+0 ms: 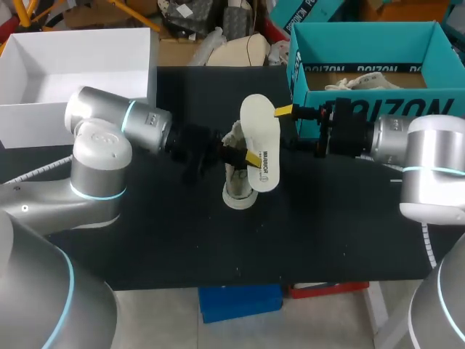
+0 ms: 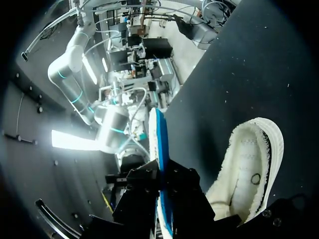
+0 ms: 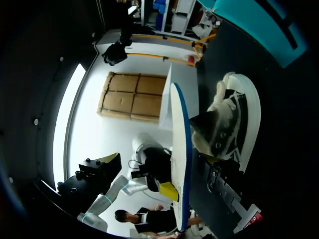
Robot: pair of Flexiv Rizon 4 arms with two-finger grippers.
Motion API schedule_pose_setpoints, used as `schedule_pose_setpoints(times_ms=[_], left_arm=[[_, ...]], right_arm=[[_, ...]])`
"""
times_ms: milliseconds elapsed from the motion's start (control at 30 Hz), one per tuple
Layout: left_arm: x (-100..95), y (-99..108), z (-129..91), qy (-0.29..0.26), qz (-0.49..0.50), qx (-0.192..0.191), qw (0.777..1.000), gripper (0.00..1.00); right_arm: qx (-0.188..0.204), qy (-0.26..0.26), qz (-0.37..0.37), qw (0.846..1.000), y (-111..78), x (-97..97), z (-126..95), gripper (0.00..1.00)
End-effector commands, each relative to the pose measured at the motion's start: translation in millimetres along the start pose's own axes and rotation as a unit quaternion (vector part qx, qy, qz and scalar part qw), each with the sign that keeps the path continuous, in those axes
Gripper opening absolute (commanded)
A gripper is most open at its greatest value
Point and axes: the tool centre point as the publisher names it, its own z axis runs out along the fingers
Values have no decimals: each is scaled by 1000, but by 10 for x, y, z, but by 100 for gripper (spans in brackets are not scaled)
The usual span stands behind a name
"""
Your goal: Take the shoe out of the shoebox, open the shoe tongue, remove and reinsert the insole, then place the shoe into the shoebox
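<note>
Your left claw (image 1: 251, 158) is clamped on the insole (image 1: 259, 132), holding it roughly flat over the middle of the table (image 1: 327, 225). The right claw (image 1: 289, 116) sits at the insole's far right edge (it only stands by, open). The shoe (image 1: 236, 193) rests on its sole just left of the insole. The shoebox (image 1: 363, 43) waits at the far right.

I see 2 risks. A 1-point pinch lets the insole pivot or slip if you swing it quickly. A skewed push into the shoe's opening could also fold the insole.
</note>
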Motion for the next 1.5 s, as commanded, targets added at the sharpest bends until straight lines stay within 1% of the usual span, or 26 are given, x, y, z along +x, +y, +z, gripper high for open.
schedule_pose_setpoints(times_ms=[33, 200, 267, 367, 433, 467, 500, 533, 567, 600, 633, 700, 733, 800, 833, 967, 1000, 1033, 1100, 1133, 1167, 1233, 1500], left_arm=[[-8, -1, -1, 2, 0, 1, 1000, 0], [-8, -1, -1, 2, 0, 1, 1000, 0], [-8, -1, -1, 2, 0, 1, 1000, 0], [-8, -1, -1, 2, 0, 1, 1000, 0], [-8, -1, -1, 2, 0, 1, 1000, 0], [-8, -1, -1, 2, 0, 1, 1000, 0], [-8, -1, -1, 2, 0, 1, 1000, 0], [-8, -1, -1, 2, 0, 1, 1000, 0], [-8, -1, -1, 2, 0, 1, 1000, 0], [-8, -1, -1, 2, 0, 1, 1000, 0], [-8, -1, -1, 2, 0, 1, 1000, 0], [-8, -1, -1, 2, 0, 1, 1000, 0], [-8, -1, -1, 2, 0, 1, 1000, 0], [-8, -1, -1, 2, 0, 1, 1000, 0], [-8, -1, -1, 2, 0, 1, 1000, 0], [-8, -1, -1, 2, 0, 1, 1000, 0], [-8, -1, -1, 2, 0, 1, 1000, 0], [-8, -1, -1, 2, 0, 1, 1000, 0], [-8, -1, -1, 2, 0, 1, 1000, 0], [-8, -1, -1, 2, 0, 1, 1000, 0], [-8, -1, -1, 2, 0, 1, 1000, 0], [-8, -1, -1, 2, 0, 1, 1000, 0], [-8, -1, -1, 2, 0, 1, 1000, 0]], right_arm=[[25, -3, -2, 1000, -28, 13, 50, 100], [91, -19, -20, 995, -42, 12, 67, 100], [109, -27, -20, 993, -46, 4, 67, 100], [135, -19, -33, 990, -42, -2, 92, 100], [151, -7, -37, 988, -51, -28, 122, 86], [159, -6, -37, 987, -56, -52, 133, 92], [170, 2, -40, 985, -65, -72, 150, 87], [175, 7, -40, 984, -74, -88, 171, 78], [180, 7, -37, 983, -82, -114, 187, 72], [186, 10, -34, 982, -91, -140, 203, 73], [192, 9, -30, 981, -102, -168, 221, 78], [192, 8, -25, 981, -122, -226, 245, 77], [191, 9, -21, 981, -132, -260, 253, 73], [193, 8, -15, 981, -149, -300, 273, 69], [193, 7, -14, 981, -156, -324, 283, 75], [191, 5, -9, 982, -161, -360, 292, 74], [185, -2, -11, 983, -155, -366, 284, 66], [183, -4, -12, 983, -149, -367, 276, 65], [179, -8, -16, 984, -132, -354, 251, 58], [178, -10, -17, 984, -120, -340, 238, 57], [176, -14, -21, 984, -109, -329, 224, 50], [170, -19, -24, 985, -83, -312, 186, 48], [169, -32, -29, 985, -61, -275, 157, 48]])
